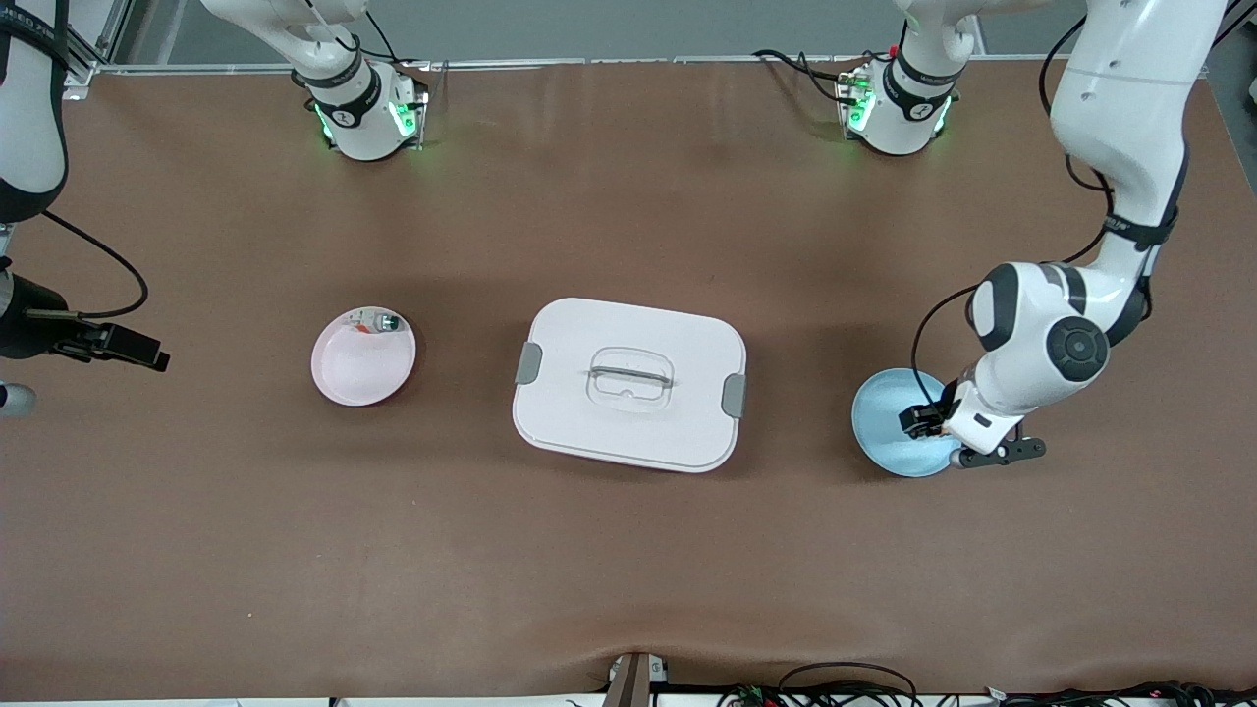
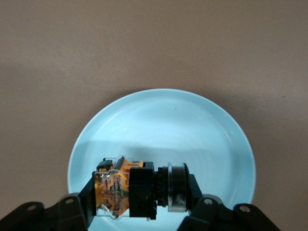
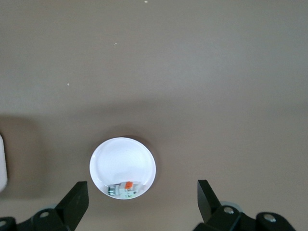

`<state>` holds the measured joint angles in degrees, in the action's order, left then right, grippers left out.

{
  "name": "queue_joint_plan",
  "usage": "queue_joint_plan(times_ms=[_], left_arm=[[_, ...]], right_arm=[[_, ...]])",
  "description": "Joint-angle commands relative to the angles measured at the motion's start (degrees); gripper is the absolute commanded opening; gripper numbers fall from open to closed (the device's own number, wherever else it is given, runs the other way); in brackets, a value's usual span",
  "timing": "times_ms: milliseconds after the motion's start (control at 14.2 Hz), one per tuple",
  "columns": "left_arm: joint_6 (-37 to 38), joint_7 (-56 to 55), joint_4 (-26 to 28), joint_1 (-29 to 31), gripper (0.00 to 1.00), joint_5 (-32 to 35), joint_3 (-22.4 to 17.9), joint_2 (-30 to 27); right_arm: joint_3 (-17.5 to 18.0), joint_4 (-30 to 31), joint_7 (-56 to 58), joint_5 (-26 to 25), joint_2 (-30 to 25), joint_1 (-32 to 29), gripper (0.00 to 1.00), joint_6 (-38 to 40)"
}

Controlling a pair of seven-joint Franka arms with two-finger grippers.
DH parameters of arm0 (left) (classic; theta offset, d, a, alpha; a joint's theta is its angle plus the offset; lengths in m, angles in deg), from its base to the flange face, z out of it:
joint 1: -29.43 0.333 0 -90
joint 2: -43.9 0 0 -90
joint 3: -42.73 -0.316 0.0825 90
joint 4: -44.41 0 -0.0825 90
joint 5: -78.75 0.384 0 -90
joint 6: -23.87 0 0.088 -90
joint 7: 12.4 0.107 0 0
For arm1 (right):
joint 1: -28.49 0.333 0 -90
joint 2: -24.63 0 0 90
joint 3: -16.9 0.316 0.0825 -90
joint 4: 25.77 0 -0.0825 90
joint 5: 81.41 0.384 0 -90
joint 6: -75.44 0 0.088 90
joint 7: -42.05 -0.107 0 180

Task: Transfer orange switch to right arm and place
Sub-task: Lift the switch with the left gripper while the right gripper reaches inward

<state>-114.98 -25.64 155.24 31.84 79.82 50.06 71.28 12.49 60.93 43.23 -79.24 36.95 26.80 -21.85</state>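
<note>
The orange switch (image 2: pixel 130 190), a black block with orange body parts and a round black end, lies crosswise between my left gripper's (image 2: pixel 142 195) fingers (image 2: pixel 89 195), just above the pale blue plate (image 2: pixel 168 125). Both fingers press on its ends. In the front view my left gripper (image 1: pixel 923 422) is over the blue plate (image 1: pixel 884 407) toward the left arm's end of the table. My right gripper (image 3: pixel 142 192) is open and empty, up in the air over the bare table at the right arm's end (image 1: pixel 137 349), apart from the pink plate.
A pink plate (image 1: pixel 358 373) holds a small white part with green cap and red bit (image 1: pixel 378 322); both also show in the right wrist view, plate (image 3: pixel 122 159) and part (image 3: pixel 124 188). A white lidded box (image 1: pixel 589 329) with grey latches stands mid-table between the plates.
</note>
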Motion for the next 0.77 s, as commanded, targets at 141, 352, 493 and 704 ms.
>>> queue_joint_plan(times_ms=[141, 352, 493, 704], left_arm=[[9.1, -2.4, 0.3, -0.7, 0.00, 0.9, 2.9, -9.4], [16.4, -11.2, -3.6, -0.8, 0.00, 0.9, 8.8, -11.3], [19.6, -20.0, -6.3, -0.9, 0.00, 0.9, 13.1, -11.0], [19.8, -32.9, -9.0, -1.4, 0.00, 0.5, 19.1, -10.4]], right_arm=[[0.1, 0.8, 4.2, 1.1, -0.7, -2.4, 1.00, 0.1], [0.1, 1.2, 4.0, 6.8, -0.7, -4.0, 1.00, 1.0], [0.0, 1.1, 4.2, 9.0, -0.5, -5.0, 1.00, 3.8], [0.0, 1.1, 4.1, 9.0, -0.5, -5.0, 1.00, 4.1]])
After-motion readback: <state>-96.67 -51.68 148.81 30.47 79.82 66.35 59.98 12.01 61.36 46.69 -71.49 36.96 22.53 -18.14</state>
